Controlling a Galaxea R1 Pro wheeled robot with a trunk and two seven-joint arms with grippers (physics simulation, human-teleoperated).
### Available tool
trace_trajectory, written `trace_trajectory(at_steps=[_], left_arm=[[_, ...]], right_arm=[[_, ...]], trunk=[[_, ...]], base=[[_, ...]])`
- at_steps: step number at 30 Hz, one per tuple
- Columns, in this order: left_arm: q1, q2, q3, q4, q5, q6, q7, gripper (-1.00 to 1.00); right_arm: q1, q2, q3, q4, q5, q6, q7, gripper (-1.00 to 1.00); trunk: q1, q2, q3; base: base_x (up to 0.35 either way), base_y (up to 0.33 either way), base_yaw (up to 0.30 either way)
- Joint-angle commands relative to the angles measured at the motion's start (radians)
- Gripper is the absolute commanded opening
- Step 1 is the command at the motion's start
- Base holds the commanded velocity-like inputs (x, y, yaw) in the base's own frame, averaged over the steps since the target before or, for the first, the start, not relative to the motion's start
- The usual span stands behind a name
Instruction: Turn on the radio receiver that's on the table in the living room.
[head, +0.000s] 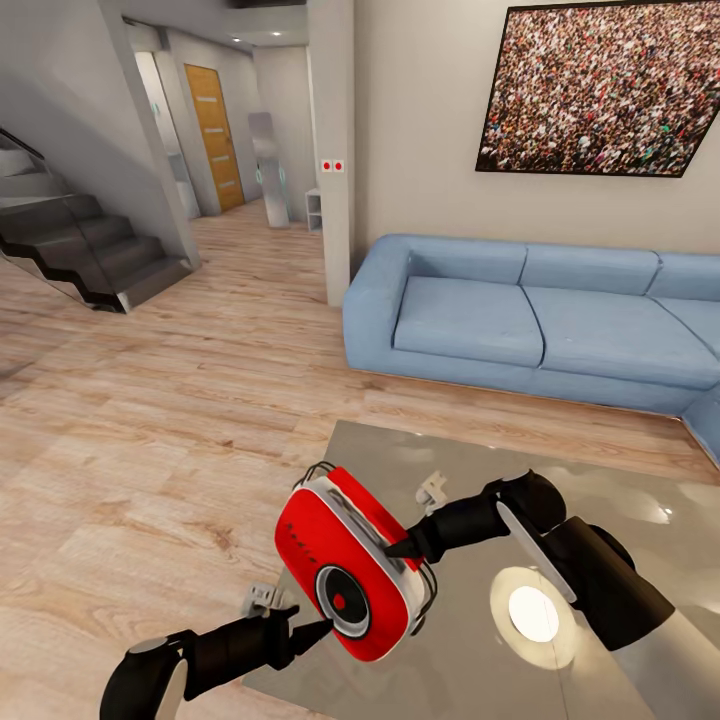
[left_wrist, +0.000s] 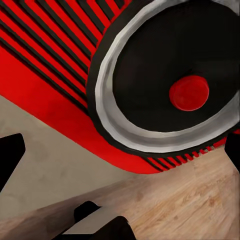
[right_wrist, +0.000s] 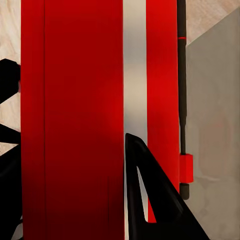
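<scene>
While the right hand pinches the radio by its edge and holds it tilted above the table, the left hand, fingers spread open, points at the dial. Judging by this, only the switch-on press remains.

radio receiver: bright red, white-silver band, round grey dial showed a red dot; tilted, lifted above the worktop's near corner.
worktop: glossy grey-taupe.
</scene>
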Motion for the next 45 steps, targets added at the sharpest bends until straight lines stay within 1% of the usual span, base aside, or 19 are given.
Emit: trace_trajectory(at_steps=[1,22,42,43,45], left_arm=[[0.0,0.0,0.0,-0.001,0.0,0.0,-0.001,1.0],[-0.001,0.001,0.0,-0.003,0.002,0.001,-0.006,1.0],[-0.001,0.0,0.0,-0.003,0.004,0.005,-0.007,1.0],[-0.001,0.0,0.0,-0.003,0.004,0.005,-0.007,-1.0],[-0.001,0.0,0.0,-0.003,0.005,0.004,-0.007,-1.0]], right_arm=[[0.0,0.0,0.0,0.001,-0.016,0.005,0.0,-1.0],[0.0,0.002,0.0,0.009,-0.009,0.005,-0.003,-1.0],[0.0,0.001,-0.001,0.011,-0.011,0.005,-0.004,-1.0],[0.0,0.001,-0.001,0.011,-0.011,0.005,-0.004,-1.0],[0.0,0.001,-0.001,0.011,-0.011,0.005,-0.004,-1.0]], trunk=[[0.0,0.0,0.0],[0.0,0.0,0.0],[0.0,0.0,0.0],[0.0,0.0,0.0],[0.0,0.0,0.0]], base=[[0.0,0.0,0.0],[0.0,0.0,0.0],[0.0,0.0,0.0],[0.0,0.0,0.0],[0.0,0.0,0.0]])
